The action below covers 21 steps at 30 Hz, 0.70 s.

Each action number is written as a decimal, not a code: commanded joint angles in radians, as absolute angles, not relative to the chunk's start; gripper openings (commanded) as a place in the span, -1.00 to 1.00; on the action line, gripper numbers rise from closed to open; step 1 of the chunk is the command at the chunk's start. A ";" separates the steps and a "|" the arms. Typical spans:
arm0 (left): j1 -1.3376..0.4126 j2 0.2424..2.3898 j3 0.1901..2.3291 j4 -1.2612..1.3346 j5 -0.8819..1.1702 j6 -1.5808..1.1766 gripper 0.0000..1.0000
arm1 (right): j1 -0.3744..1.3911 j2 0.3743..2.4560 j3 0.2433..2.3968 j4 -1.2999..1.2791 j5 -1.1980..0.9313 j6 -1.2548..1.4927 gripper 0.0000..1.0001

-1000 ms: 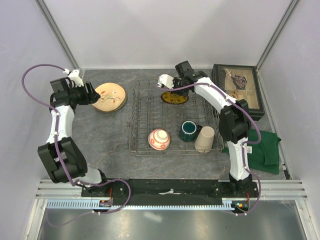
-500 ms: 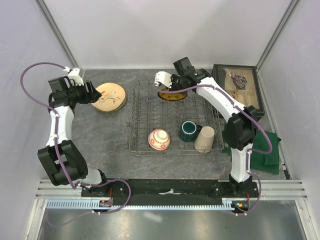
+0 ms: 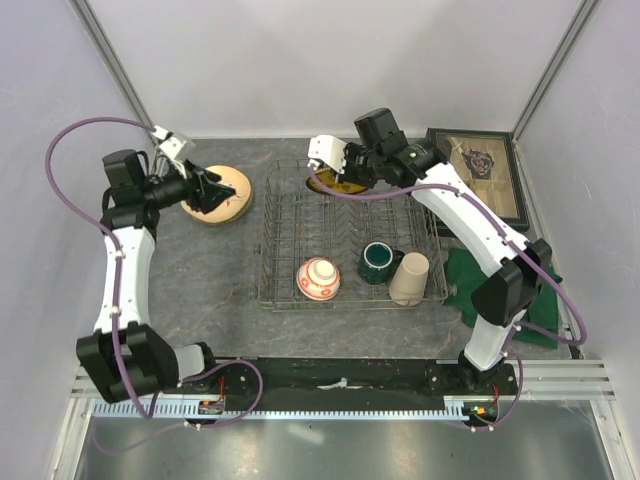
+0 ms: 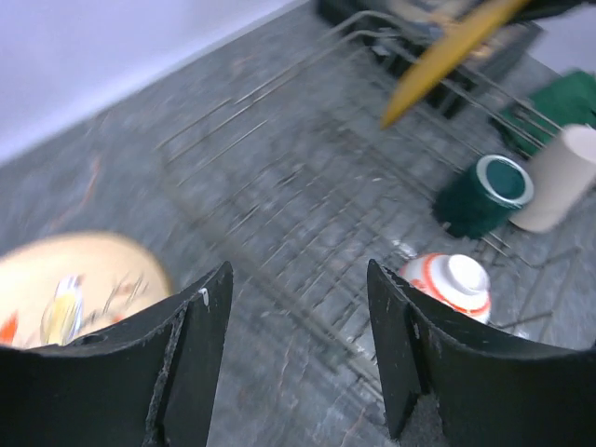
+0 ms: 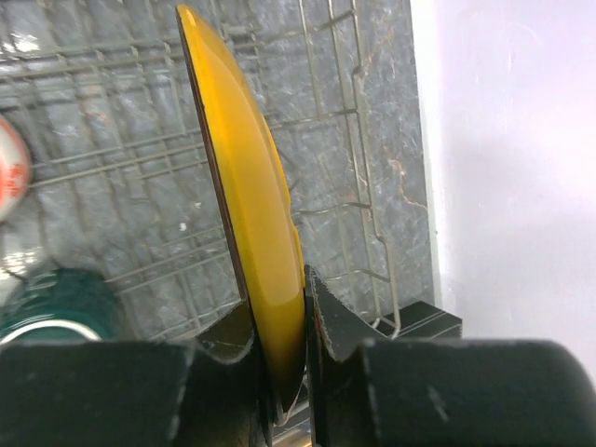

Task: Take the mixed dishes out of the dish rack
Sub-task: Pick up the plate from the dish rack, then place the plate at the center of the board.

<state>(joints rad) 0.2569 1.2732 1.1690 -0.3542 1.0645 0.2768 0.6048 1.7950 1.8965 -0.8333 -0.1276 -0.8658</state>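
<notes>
The grey wire dish rack point(image 3: 266, 250) stands mid-table. My right gripper point(image 3: 345, 172) is shut on the rim of the gold-brown plate point(image 3: 325, 186) and holds it edge-up over the rack's far left part. In the right wrist view the plate point(image 5: 247, 186) sits clamped in my right gripper point(image 5: 279, 298). A red-and-white bowl point(image 3: 318, 278), a dark green mug point(image 3: 378, 262) and a beige tumbler point(image 3: 409, 277) sit in the rack's near part. My left gripper point(image 3: 208, 190) is open and empty over a pale patterned plate point(image 3: 228, 196) lying on the table left of the rack. In the left wrist view my left gripper point(image 4: 298, 275) faces the rack point(image 4: 307, 186).
A dark glass-lidded box point(image 3: 480, 180) stands at the far right. A green folded cloth point(image 3: 535, 310) lies right of the rack, partly under my right arm. The left wrist view also shows the bowl point(image 4: 453, 284), the mug point(image 4: 484, 191), the tumbler point(image 4: 559, 177) and the held plate point(image 4: 447, 56).
My right gripper has moved the gold-brown plate up and to the left, its elbow swinging right. My left gripper has moved right over the pale plate and turned toward the rack.
</notes>
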 commanded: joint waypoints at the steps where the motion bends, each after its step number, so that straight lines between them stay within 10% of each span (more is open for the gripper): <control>1: 0.108 1.149 1.117 -0.368 1.149 0.449 0.32 | 0.617 1.715 1.861 -0.825 -0.202 -0.799 -0.82; 21: -0.276 1.124 1.086 -0.377 0.945 0.632 0.31 | 0.656 1.614 1.787 -0.850 -0.460 -0.712 -0.82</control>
